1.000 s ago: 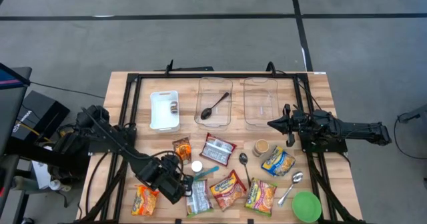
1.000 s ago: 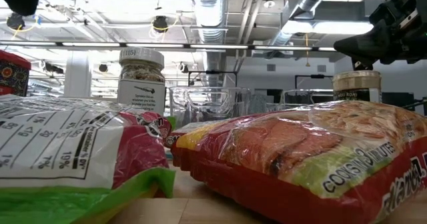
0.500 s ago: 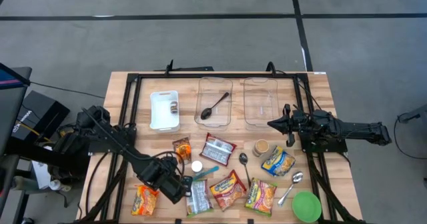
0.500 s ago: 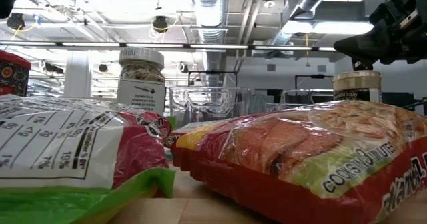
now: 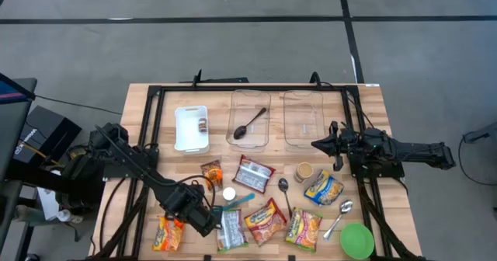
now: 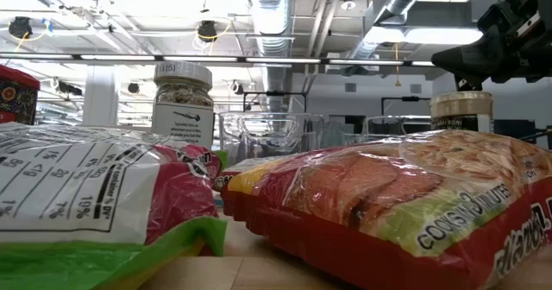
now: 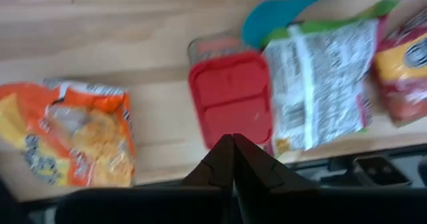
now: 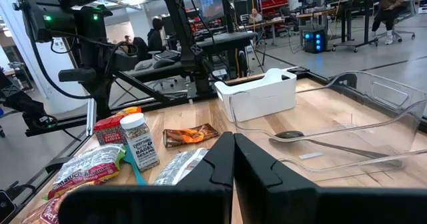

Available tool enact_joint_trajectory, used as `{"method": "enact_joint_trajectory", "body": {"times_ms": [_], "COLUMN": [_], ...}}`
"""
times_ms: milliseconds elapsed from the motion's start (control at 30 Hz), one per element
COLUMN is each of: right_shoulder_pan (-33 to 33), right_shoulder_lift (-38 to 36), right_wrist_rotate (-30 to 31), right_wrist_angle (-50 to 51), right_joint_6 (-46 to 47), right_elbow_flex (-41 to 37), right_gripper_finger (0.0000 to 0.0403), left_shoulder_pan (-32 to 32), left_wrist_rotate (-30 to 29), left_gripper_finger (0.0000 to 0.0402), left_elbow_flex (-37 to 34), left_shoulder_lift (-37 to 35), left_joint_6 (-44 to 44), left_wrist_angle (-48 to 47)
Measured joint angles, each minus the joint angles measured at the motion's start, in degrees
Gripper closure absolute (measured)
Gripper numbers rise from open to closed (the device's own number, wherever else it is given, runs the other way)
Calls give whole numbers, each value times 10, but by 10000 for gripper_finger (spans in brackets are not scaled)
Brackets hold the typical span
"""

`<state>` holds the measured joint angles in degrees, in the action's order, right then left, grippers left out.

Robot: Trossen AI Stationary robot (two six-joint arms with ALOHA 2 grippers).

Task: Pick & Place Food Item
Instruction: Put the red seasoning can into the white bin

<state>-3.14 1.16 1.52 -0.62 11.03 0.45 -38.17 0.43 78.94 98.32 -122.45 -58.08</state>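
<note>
Wooden slats of the bench (image 5: 365, 106) fill the overhead view, framed by a black rail, with grey floor all round.

Far left, the left hand (image 5: 203, 218) hangs low over the front edge, fingers pressed shut on nothing. Just beside it lies an orange snack bag (image 5: 168, 233), and from the wrist camera a red-lidded box (image 7: 230, 101) sits right under the fingertips, with a green-edged noodle packet (image 7: 320, 81) touching its side and a teal scoop (image 7: 277, 17) poking out beyond.

Behind that, a white bin (image 5: 191, 127) holds one small item. Moving across, a clear tray (image 5: 250, 118) carries a black spoon (image 5: 248, 124), and a second clear tray (image 5: 304, 117) stands next to it.

Centre front is crowded: a small brown packet (image 5: 211, 172), a silver-and-red packet (image 5: 253, 173), a white-capped spice jar (image 5: 229, 193), a red noodle bag (image 5: 265, 220), a metal spoon (image 5: 284, 189) and a yellow-green bag (image 5: 304, 227), all packed close.

On the right, a tan-lidded jar (image 5: 304, 172) sits beside a yellow packet (image 5: 324, 187), then another spoon (image 5: 339, 217) and a green lid (image 5: 356, 240). The right hand (image 5: 317, 144) waits shut above the bench edge, near the second tray.
</note>
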Motion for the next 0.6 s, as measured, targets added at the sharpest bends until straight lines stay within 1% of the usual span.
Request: {"method": "enact_joint_trajectory", "body": {"times_ms": [100,200,600], "right_shoulder_pan": [0,0,0], "right_shoulder_lift": [0,0,0], "right_wrist_rotate": [0,0,0], "right_wrist_angle": [0,0,0], "right_joint_6": [0,0,0], "right_elbow_flex": [0,0,0], "right_gripper_finger": [403,403,403], "left_shoulder_pan": [0,0,0], "left_wrist_rotate": [-9,-16,-32], "left_gripper_finger": [395,379,275], "left_elbow_flex": [0,0,0], "left_shoulder_lift": [0,0,0], "left_joint_6": [-15,-45,-114], "left_wrist_angle": [0,0,0]}}
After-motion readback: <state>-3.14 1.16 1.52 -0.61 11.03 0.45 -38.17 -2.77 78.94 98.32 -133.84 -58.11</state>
